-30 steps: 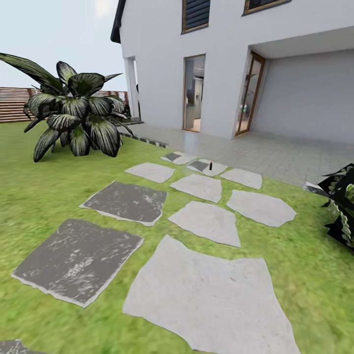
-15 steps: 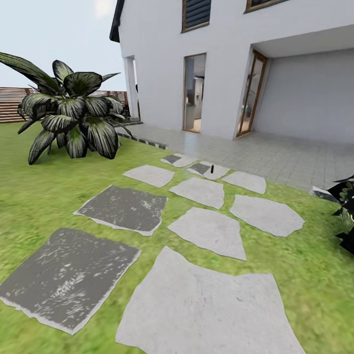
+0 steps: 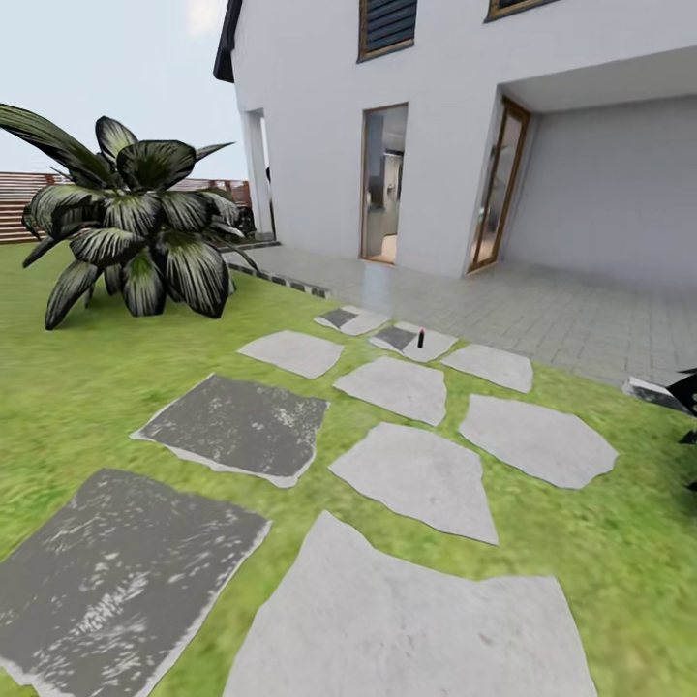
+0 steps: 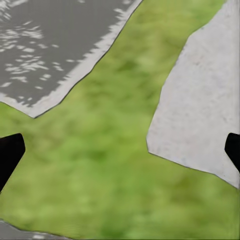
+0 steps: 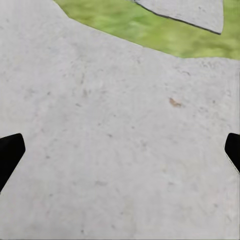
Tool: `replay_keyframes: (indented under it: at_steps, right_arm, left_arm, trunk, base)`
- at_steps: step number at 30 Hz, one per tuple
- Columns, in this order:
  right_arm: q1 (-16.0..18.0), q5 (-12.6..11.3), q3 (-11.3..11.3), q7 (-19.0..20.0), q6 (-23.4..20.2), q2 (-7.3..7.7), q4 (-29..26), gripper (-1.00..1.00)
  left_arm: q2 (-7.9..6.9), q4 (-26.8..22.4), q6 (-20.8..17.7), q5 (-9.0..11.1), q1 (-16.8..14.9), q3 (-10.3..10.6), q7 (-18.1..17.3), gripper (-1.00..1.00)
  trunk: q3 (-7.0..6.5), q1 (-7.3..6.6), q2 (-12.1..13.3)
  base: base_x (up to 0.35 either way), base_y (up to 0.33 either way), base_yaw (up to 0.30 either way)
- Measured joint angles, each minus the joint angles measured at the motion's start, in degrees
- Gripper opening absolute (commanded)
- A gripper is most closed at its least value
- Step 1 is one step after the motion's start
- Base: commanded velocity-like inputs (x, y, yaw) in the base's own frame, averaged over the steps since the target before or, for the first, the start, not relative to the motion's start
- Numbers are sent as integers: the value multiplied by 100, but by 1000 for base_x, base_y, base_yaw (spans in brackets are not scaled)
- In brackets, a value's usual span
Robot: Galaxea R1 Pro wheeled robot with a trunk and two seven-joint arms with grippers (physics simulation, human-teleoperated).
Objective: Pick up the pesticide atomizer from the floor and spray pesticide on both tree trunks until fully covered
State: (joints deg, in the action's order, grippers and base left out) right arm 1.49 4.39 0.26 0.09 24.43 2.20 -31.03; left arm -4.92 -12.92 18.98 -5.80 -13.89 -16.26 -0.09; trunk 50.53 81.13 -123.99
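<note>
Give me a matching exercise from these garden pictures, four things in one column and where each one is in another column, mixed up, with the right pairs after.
Things:
1. small dark pesticide atomizer
2. broad striped-leaf plant
3. brown slatted wooden fence
4. open glass door with wooden frame

Places:
A. far behind the lawn, at the head view's left edge
B. standing on a pale stepping stone near the paving
C. in the white house wall by the covered recess
D. on the grass left of the stone path

Pairs: 1-B, 2-D, 3-A, 4-C

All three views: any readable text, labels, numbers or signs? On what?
None readable.
House: no sign or number on its walls.
Small dark object on a stepping stone: too small to show any label.
Wrist views: only grass and stone, no markings.
</note>
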Motion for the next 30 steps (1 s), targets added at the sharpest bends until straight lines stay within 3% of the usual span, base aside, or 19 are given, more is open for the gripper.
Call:
replay_keyframes:
  at_steps: [30]
  right_arm:
    - [0,0,0,0,0,0,0,100]
  left_arm:
    - [0,0,0,3,0,-4,0,100]
  trunk:
    - [0,0,0]
  base:
    - [340,0,0]
